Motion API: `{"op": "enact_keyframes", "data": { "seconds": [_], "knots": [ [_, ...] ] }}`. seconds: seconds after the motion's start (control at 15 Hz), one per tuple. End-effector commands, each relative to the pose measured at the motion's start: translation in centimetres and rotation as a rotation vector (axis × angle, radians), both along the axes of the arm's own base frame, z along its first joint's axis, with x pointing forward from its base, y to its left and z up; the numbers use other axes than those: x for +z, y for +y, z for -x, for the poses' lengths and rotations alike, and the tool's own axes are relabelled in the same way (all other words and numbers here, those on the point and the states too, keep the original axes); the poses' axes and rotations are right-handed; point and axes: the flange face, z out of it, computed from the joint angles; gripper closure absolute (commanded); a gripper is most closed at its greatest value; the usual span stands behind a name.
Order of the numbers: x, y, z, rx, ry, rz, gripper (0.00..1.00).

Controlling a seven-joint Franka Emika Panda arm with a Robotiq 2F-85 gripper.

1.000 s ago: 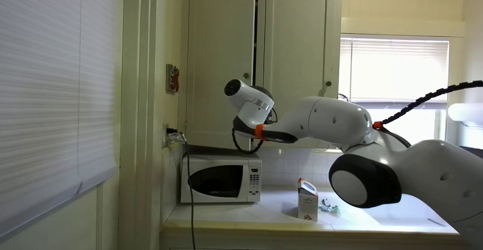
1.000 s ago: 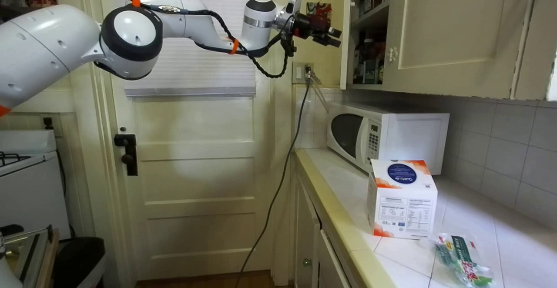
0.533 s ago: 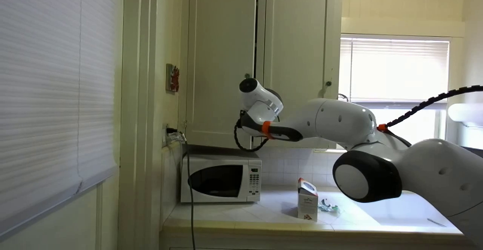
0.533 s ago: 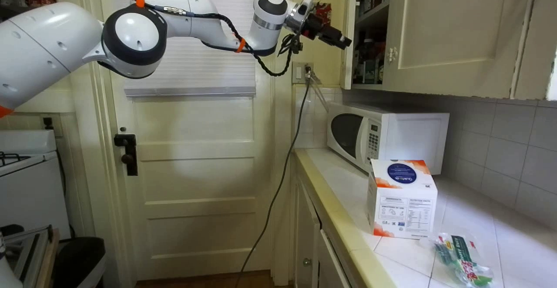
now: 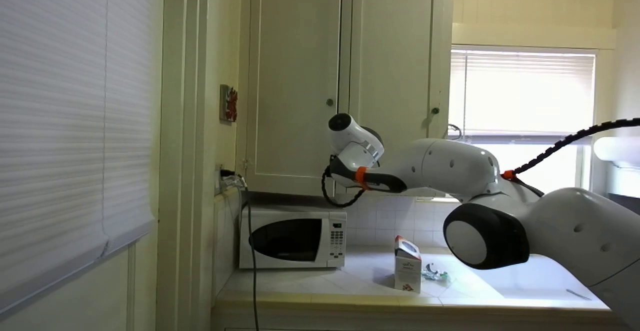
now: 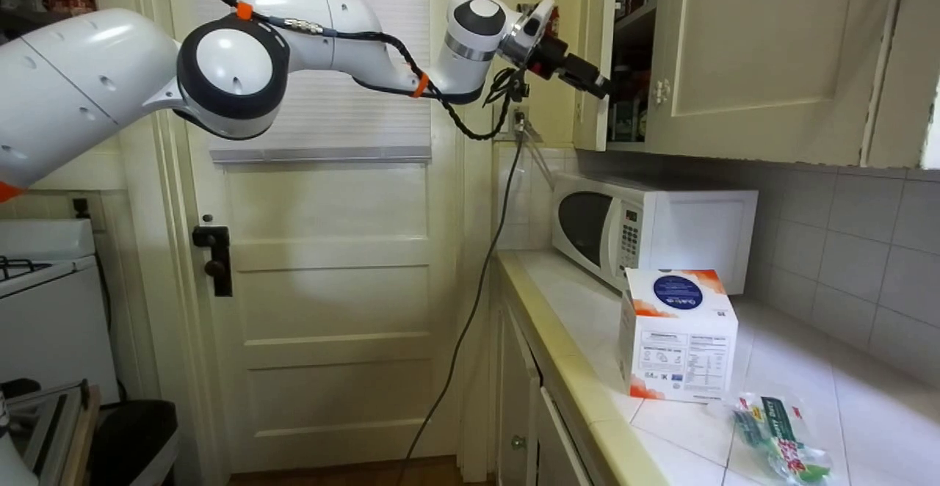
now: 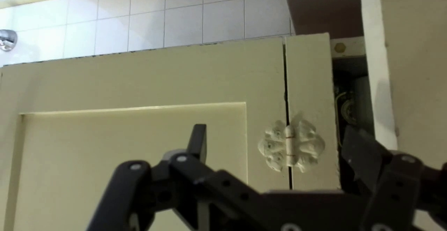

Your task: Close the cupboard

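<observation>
Arm (image 6: 235, 64) extended, claw (image 6: 602, 88) pitched downward by the ajar cupboard door (image 5: 295, 81); fingers (image 7: 199, 140) spread (seen only in wrist view). Shelf (image 6: 636, 22) inside shows in an exterior view.

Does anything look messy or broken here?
Yes: the tall cream-white cupboard door stands ajar, leaving a gap. The neighbouring cream panelled door looks chipped along its bottom edge. A crumpled clear plastic bag lies on the white tiled counter.
</observation>
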Motion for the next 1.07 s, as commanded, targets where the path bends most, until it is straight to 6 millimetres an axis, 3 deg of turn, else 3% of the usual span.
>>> {"op": "enact_keyframes", "data": {
  "seconds": [0.0, 0.27, 0.67, 1.0],
  "knots": [
    [-0.4, 0.0, -0.1, 0.0, 0.005, 0.0, 0.0],
    [1.2, 1.9, 0.5, -0.032, -0.019, 0.033, 0.0],
    [4.0, 7.1, 1.8, -0.054, -0.045, 0.111, 0.0],
    [4.4, 7.6, 1.4, 0.004, -0.158, -0.029, 0.0]
  ]
}}
